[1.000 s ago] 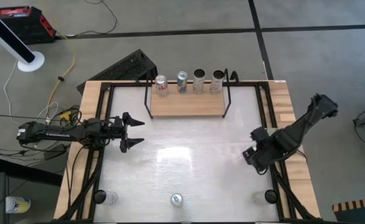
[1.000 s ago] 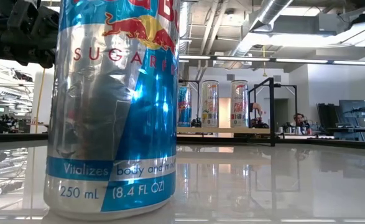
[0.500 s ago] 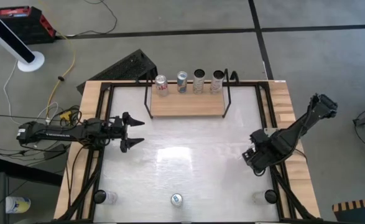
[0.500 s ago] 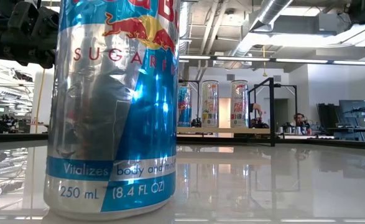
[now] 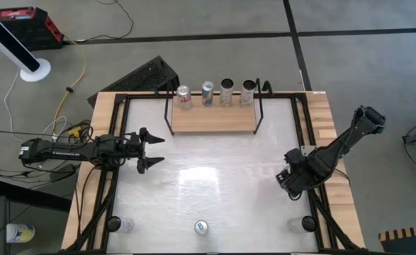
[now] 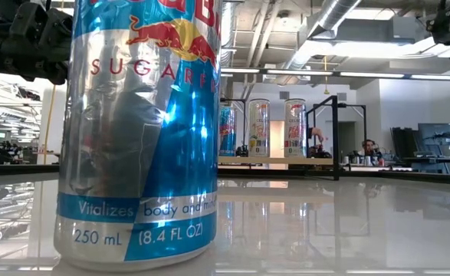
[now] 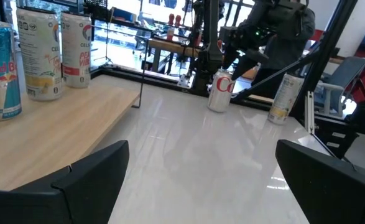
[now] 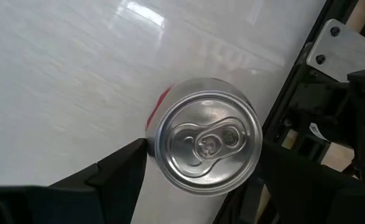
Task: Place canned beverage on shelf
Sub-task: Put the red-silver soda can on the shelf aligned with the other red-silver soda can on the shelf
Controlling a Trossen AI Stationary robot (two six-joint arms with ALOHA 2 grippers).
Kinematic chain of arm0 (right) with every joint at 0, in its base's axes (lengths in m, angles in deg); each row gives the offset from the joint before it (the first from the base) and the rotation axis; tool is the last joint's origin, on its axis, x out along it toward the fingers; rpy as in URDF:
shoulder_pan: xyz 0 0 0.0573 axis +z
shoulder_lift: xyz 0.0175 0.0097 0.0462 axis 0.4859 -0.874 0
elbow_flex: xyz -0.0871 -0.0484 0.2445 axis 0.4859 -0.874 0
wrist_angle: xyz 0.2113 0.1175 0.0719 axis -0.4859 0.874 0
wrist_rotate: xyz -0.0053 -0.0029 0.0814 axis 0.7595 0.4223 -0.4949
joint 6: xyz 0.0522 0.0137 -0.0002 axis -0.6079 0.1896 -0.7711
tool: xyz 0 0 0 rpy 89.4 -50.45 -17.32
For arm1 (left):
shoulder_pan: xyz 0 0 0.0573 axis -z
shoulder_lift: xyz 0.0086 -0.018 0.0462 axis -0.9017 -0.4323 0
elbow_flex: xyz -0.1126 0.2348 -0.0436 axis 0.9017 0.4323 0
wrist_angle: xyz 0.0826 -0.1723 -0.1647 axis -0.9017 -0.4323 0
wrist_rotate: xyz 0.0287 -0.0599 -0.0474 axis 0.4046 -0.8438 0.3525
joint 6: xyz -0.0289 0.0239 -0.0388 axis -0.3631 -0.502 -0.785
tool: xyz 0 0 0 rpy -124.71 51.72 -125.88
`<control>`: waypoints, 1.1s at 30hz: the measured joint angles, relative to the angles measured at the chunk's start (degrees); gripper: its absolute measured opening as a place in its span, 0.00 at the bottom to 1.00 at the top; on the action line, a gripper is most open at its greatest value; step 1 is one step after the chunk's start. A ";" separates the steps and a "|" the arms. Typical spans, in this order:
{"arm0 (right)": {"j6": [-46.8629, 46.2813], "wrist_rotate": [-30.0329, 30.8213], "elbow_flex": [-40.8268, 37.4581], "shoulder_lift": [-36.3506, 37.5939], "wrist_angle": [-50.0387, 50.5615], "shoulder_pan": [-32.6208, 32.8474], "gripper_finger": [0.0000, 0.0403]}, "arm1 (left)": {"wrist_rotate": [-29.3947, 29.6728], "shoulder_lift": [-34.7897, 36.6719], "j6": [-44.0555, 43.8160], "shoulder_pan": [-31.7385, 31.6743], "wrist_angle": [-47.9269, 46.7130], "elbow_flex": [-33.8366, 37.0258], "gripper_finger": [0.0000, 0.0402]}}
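A silver can with red print [image 8: 207, 143] stands upright on the white tabletop at the right; it also shows in the left wrist view [image 7: 219, 90]. My right gripper [image 5: 290, 180] points down over it, open, one finger on each side of the can's top [image 8: 202, 152]. I cannot see any touch. The wood shelf [image 5: 213, 120] in its black wire frame stands at the far middle and carries several cans along its far edge. My left gripper [image 5: 151, 150] is open and empty at the table's left.
A blue and silver can [image 5: 201, 227] stands at the near edge, filling the left of the low view [image 6: 140, 130]. A pale tall can [image 7: 283, 98] stands at the near right, and another can [image 5: 122, 225] at the near left. Bare tabletop [image 5: 215, 177] lies between the arms.
My right gripper has gone a little toward the table's near edge and down over the silver can; its arm now shows at the low view's upper right. My left arm has kept still.
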 joint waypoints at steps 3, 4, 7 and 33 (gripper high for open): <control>0.87 0.29 -0.01 0.00 -0.26 0.00 0.79 | 0.00 0.00 0.00 -0.02 0.01 0.00 0.98; 1.27 0.89 -0.02 0.00 -0.32 0.00 0.77 | 0.00 0.00 0.00 0.00 0.00 0.00 0.98; 1.80 3.22 -0.01 0.00 -0.93 0.00 0.71 | -0.02 0.00 0.02 0.00 0.01 0.00 0.98; 55.88 16.04 20.86 -6.24 -27.99 -28.84 0.66 | -0.01 0.00 10.49 -0.01 -1.36 0.00 0.98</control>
